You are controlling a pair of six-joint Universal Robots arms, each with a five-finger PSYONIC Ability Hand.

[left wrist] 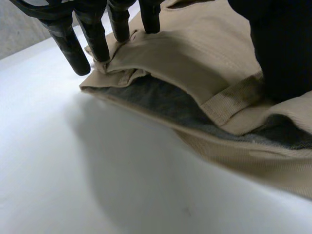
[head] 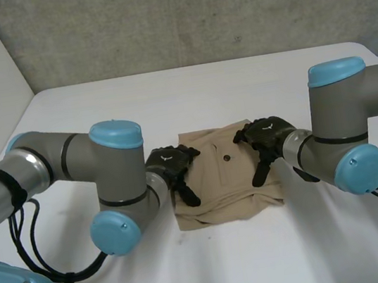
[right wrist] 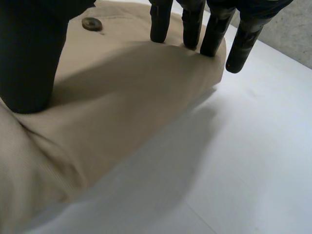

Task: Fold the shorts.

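The tan shorts (head: 224, 179) lie folded into a small rectangle in the middle of the white table (head: 189, 92), a dark button (head: 226, 157) on top. My left hand (head: 171, 167) rests on the shorts' left edge, straight fingers (left wrist: 92, 34) touching the waistband (left wrist: 195, 63) and thumb (left wrist: 282, 53) pressing the cloth. My right hand (head: 266, 141) rests on the right edge; its straight fingers (right wrist: 195, 27) touch the fold (right wrist: 126, 97) and its thumb (right wrist: 31, 58) presses down beside the button (right wrist: 91, 23). Both hands are open, gripping nothing.
A grey wall (head: 177, 15) stands behind the table's far edge. Bare table surface surrounds the shorts, near both arms (head: 72, 166) as well as in front (head: 235, 262).
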